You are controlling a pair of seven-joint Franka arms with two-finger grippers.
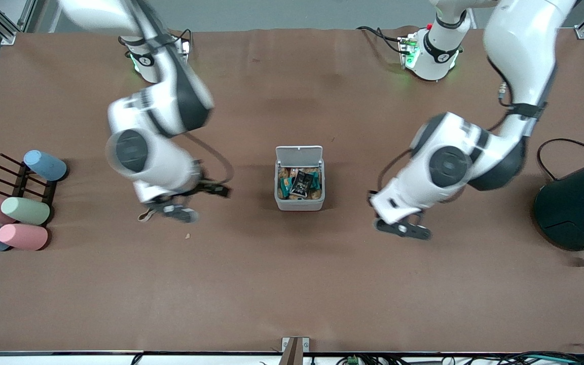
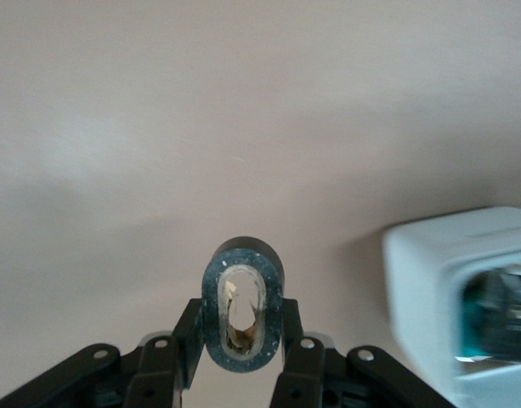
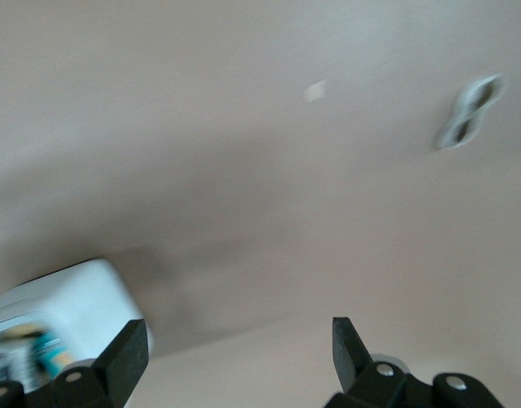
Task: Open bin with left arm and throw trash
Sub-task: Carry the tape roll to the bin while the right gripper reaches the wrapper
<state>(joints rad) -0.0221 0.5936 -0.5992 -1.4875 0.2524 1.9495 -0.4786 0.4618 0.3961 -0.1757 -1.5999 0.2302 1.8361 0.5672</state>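
I am looking down on the brown tabletop, where the teal container is sitting at the left arm's end and the pastel cylinders are lying by a rack at the right arm's end, both out of my way. The bin is sitting mid-table between the arms with its lid standing up, so the mouth is open for drops; the packet is lying inside on top of other scraps. I am holding the left end effector high over the tabletop just beside the bin, its fingers clamped on the tape ring and squashing it oval, ready, I judge, to carry it over the mouth. The right end effector is hanging over the tabletop toward the right arm's end, fingers spread wide and empty, near the band, which is lying flat and probably next
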